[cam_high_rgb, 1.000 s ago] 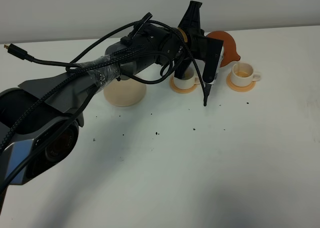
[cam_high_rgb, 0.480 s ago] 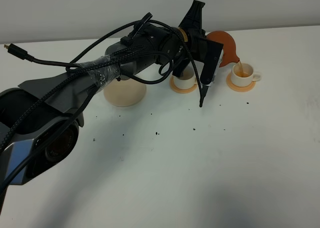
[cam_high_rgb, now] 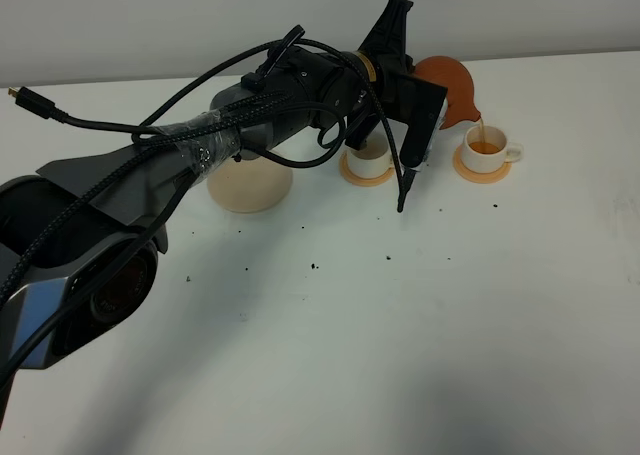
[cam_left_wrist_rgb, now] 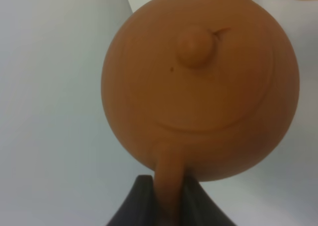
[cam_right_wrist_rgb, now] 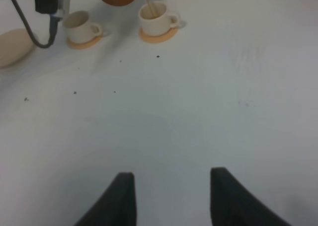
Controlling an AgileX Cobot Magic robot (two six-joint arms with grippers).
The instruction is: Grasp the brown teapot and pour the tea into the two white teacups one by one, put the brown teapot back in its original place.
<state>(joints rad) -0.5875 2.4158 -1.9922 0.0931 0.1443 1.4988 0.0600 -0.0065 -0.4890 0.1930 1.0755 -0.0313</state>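
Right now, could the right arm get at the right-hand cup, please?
Likely not safely: the teapot, held by the left arm, is tilted right over that cup, pouring tea into it.

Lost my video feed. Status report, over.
Left gripper shut on brown teapot handle. Right gripper open, empty. Tea pouring into right-side teacup. Nothing in the way.

You have bright, even light over the white counter (cam_high_rgb: pixel 450 325), with only faint, soft shadows. Your left wrist view is blurred, the close teapot (cam_left_wrist_rgb: pixel 208 102) out of focus, edges soft.
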